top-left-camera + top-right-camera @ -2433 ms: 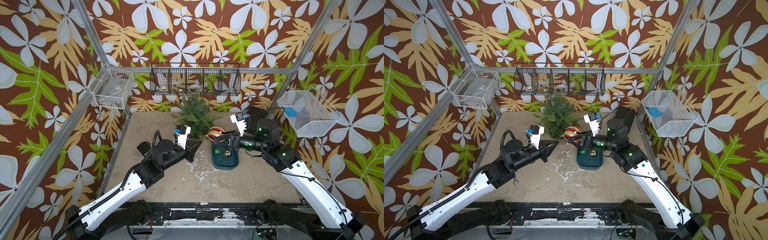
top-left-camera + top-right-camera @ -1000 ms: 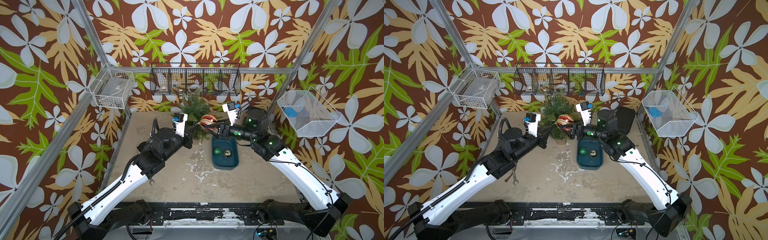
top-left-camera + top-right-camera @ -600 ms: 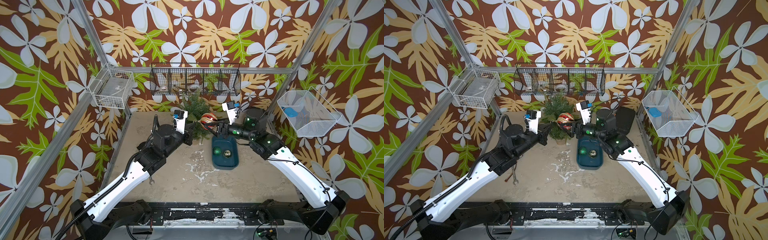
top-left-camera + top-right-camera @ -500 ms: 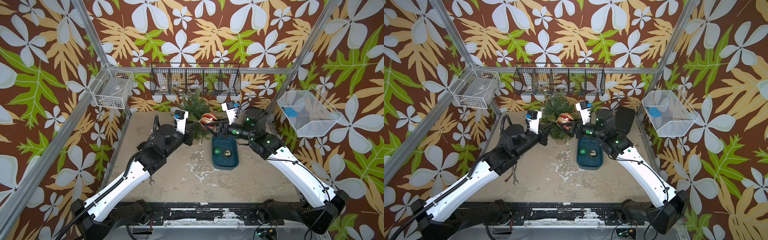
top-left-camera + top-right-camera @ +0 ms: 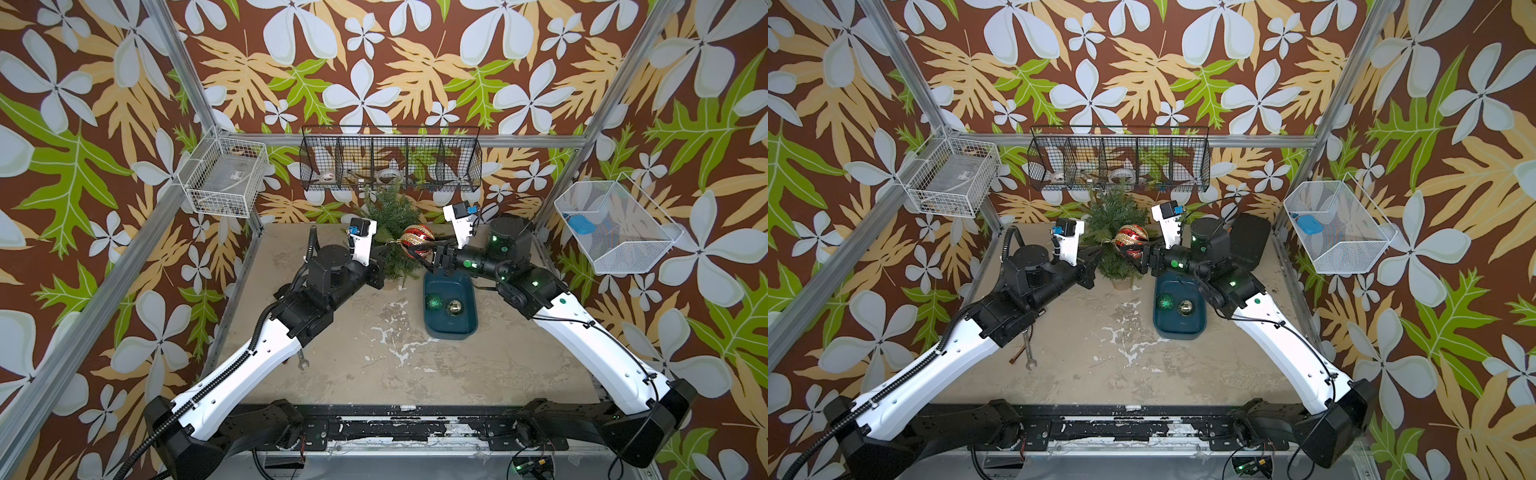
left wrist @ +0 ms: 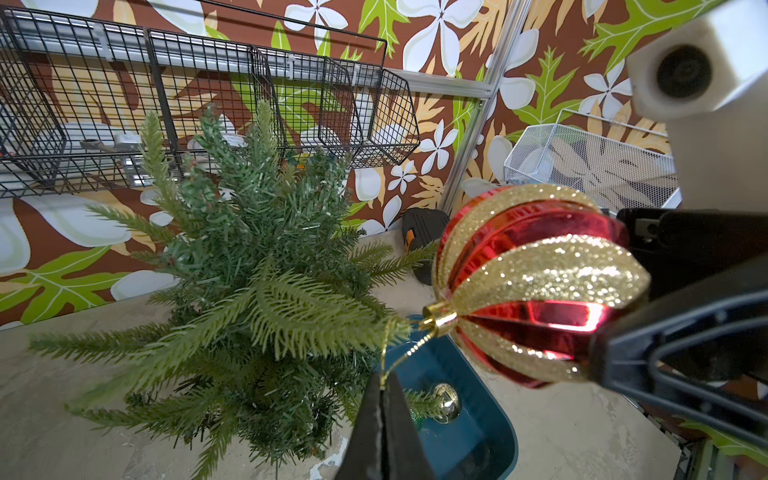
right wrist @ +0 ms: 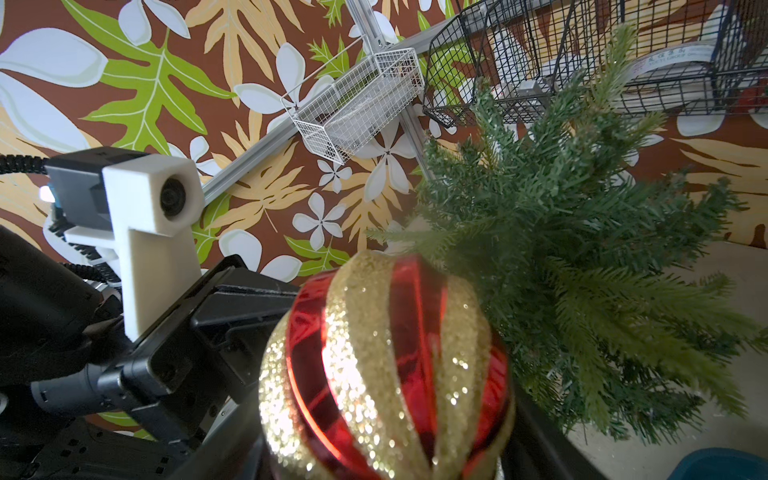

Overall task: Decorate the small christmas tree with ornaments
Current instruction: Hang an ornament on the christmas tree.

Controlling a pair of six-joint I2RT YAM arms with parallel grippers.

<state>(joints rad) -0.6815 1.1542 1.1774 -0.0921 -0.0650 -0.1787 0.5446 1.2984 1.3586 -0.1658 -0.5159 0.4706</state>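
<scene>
Beside tree (image 5: 392, 212), right claw (image 5: 415, 250) clamps bauble (image 5: 417, 237), left claw (image 6: 384, 386) pinches loop (image 6: 399, 353); tape lettering (image 7: 665, 58) blurred.

Counter (image 5: 374, 374): beige, scuffed, with white flecks mid-surface. Teal tray (image 5: 451, 331) sits right of centre. A small wrench (image 5: 303, 363) lies flat on the left side, well apart from the tray.

Back wall: black wire basket (image 5: 473, 166), compartmented, with a white tape roll (image 5: 386, 176) inside.
Left rail: white wire basket (image 5: 224, 195).
Right rail: white mesh basket (image 5: 623, 253) holding a blue item (image 5: 582, 224).
Leaf-and-flower wallpaper (image 5: 374, 62) all round.
</scene>
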